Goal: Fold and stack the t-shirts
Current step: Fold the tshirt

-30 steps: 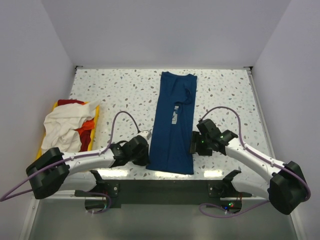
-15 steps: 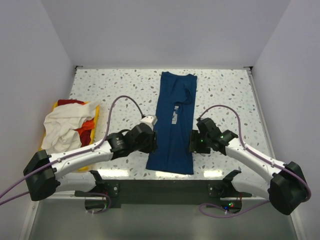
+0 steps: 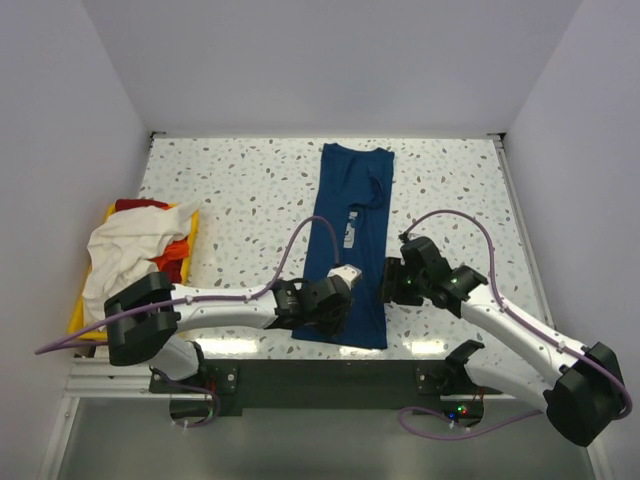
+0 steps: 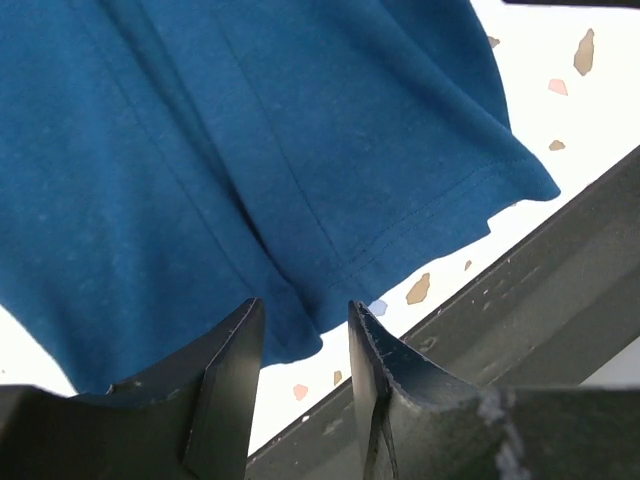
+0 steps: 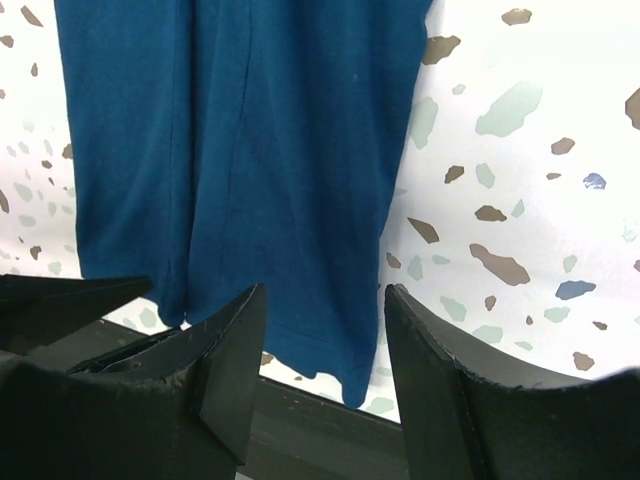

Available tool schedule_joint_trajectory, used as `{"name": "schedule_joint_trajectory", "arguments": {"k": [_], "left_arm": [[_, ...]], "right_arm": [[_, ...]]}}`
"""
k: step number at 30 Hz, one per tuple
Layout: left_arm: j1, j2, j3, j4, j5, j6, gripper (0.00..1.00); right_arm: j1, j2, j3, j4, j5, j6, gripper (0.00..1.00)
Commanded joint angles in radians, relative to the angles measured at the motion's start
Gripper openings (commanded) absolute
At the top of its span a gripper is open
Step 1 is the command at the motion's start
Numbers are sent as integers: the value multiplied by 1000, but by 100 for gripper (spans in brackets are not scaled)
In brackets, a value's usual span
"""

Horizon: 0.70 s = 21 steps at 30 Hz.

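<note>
1. The left arm has swung in from the left side of the navy t-shirt [image 3: 350, 250] over the last second. The left gripper [image 4: 305, 308] now hangs over the shirt's near hem, close to its middle.
2. The right gripper [image 5: 325, 292] has barely shifted and waits at the shirt's right edge, just up from the same hem.
3. The shirt itself has not moved. It lies flat on the speckled table [image 3: 240, 190] as a long, narrow strip already folded lengthwise, its far end away from the arms and its hem by the dark rail [image 4: 560, 260].
4. My reading is that both arms are lining up on the near hem for the next, crosswise fold. No lift has begun.
5. The left jaws stand a narrow gap apart with nothing between them, and blue cloth shows beyond the tips. Whether they touch the cloth I cannot tell.
6. The right jaws are spread wider, also empty, straddling the shirt's right border.
7. Well left of the navy shirt, the cream-white t-shirt [image 3: 120, 255] and the red and orange t-shirts [image 3: 170, 265] are heaped unfolded in the yellow bin [image 3: 192, 222].
</note>
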Motion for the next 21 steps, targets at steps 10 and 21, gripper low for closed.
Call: {"name": "schedule_joint_trajectory", "arguments": {"k": [10, 21], "left_arm": [[-74, 132, 123, 36, -58, 59, 43], [-101, 198, 138, 18, -118, 59, 38]], "right_arm": [[0, -23, -31, 6, 16, 26, 54], [-1, -29, -57, 26, 3, 43, 54]]}}
